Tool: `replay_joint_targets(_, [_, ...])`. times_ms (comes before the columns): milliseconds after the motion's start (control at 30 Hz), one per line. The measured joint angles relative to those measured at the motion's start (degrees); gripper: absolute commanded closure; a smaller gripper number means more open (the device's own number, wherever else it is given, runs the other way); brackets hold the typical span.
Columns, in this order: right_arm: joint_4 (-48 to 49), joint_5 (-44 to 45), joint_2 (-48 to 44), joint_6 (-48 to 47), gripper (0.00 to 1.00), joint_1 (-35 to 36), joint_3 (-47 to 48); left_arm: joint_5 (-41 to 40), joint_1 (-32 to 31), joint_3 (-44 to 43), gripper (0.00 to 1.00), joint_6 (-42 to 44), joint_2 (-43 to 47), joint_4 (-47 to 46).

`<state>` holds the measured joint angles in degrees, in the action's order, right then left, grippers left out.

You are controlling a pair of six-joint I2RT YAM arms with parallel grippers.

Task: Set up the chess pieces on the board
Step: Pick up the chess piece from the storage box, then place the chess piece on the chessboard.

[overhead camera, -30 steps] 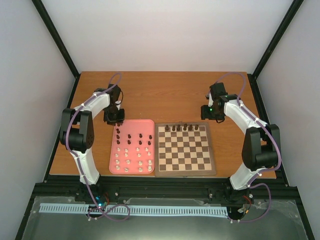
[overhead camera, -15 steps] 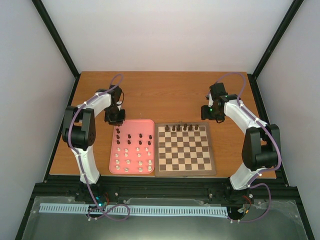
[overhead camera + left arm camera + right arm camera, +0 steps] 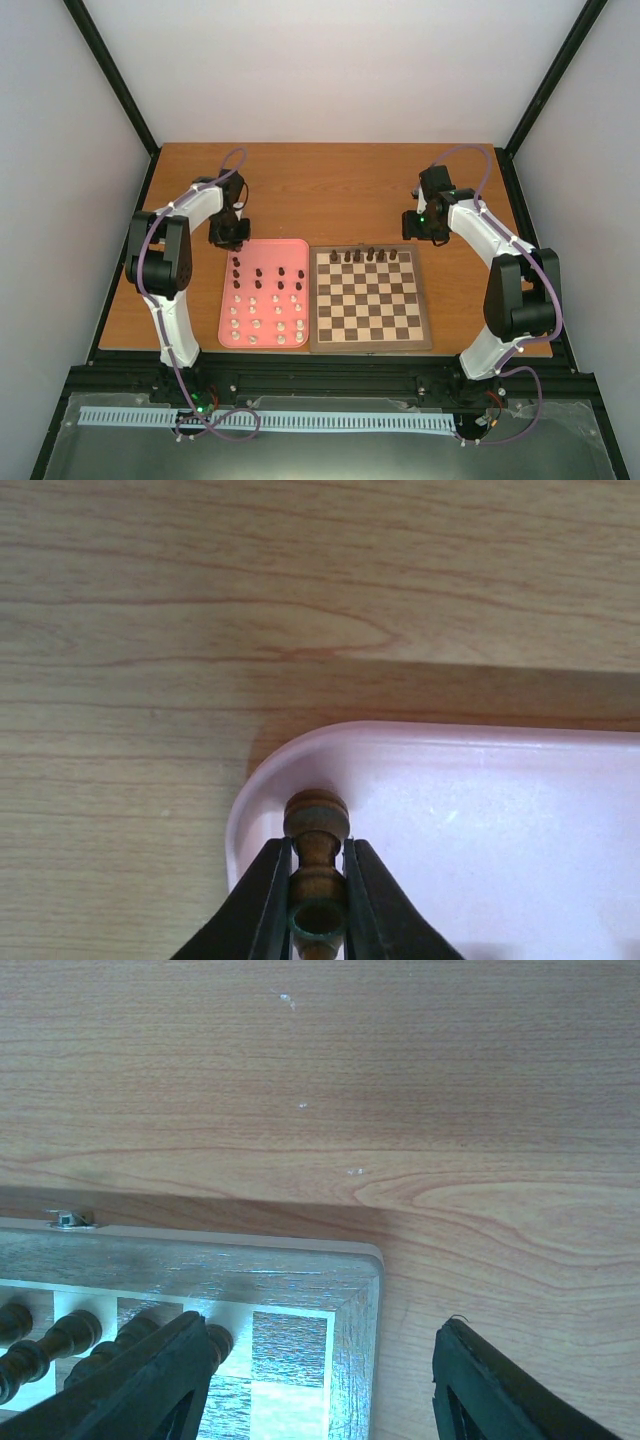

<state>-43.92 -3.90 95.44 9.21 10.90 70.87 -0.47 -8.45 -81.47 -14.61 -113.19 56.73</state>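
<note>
The board point(image 3: 370, 297) lies at table centre with several dark brown pieces point(image 3: 365, 255) along its far row. My left gripper point(image 3: 229, 232) hovers over the far left corner of the pink tray point(image 3: 263, 294). In the left wrist view it point(image 3: 318, 885) is shut on a dark brown piece point(image 3: 316, 832) above that tray corner point(image 3: 262, 780). My right gripper point(image 3: 422, 226) is open and empty beyond the board's far right corner. The right wrist view shows that corner point(image 3: 355, 1290), dark pieces point(image 3: 70, 1335) at lower left, and wide-apart fingers point(image 3: 140, 1385).
The pink tray holds several dark brown pieces point(image 3: 258, 272) in its far rows and several cream-white pieces point(image 3: 267, 322) nearer me. Bare wooden tabletop point(image 3: 330, 190) lies beyond the tray and board. Black frame posts stand at the table's edges.
My left gripper has closed over the tray's far left corner, holding the dark piece. The right arm has not moved.
</note>
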Motion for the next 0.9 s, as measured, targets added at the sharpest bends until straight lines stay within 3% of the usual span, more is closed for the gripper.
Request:
replay_joint_targets(267, [0.00,-0.07,0.11,0.00,0.40,0.00,0.00,1.33,-3.15,-2.99,0.96,-0.20,3.85,4.37])
replay_joint_targets(467, [-0.02,-0.31,0.81,0.00,0.40,0.00,0.02,4.87,-15.63,-9.92,0.95,-1.97,6.40,6.12])
replay_joint_targets(667, [0.00,-0.33,0.87,0.00,0.40,0.00,0.02,8.96,-25.16,-13.97,0.94,-3.61,2.49,6.34])
replay_joint_targets(900, [0.02,-0.22,0.87,0.00,0.40,0.00,0.02,10.01,-27.85,-15.43,0.94,-3.80,-4.02,6.29])
